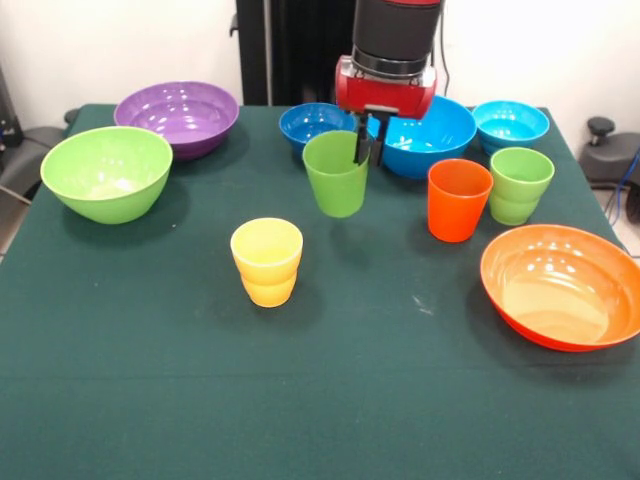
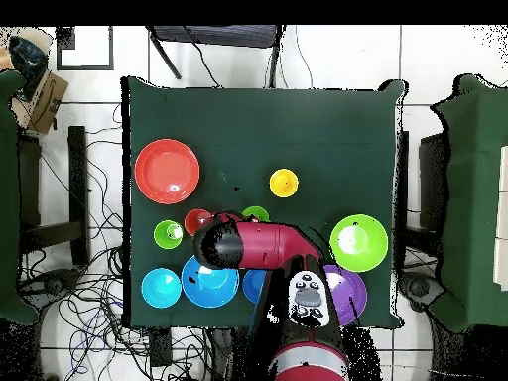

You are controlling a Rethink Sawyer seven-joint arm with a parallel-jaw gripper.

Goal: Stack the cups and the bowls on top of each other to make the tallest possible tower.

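No text, label, brand, number or sign can be read on anything here.

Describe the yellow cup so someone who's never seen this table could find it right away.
Start at the dark green table and look to its open middle, in front of the row of bowls. The yellow cup stands there alone, upright, nearer the camera than the green cup. It is the only yellow thing, with a stepped waist.

In the front view the orange bowl (image 1: 560, 285) runs off the right edge. The arm's red housing covers part of the big blue bowl (image 1: 435, 135). Overhead, the arm hides the claw, most of the green cup (image 2: 256, 212), and parts of the orange cup (image 2: 195, 219) and dark blue bowl (image 2: 252, 285).
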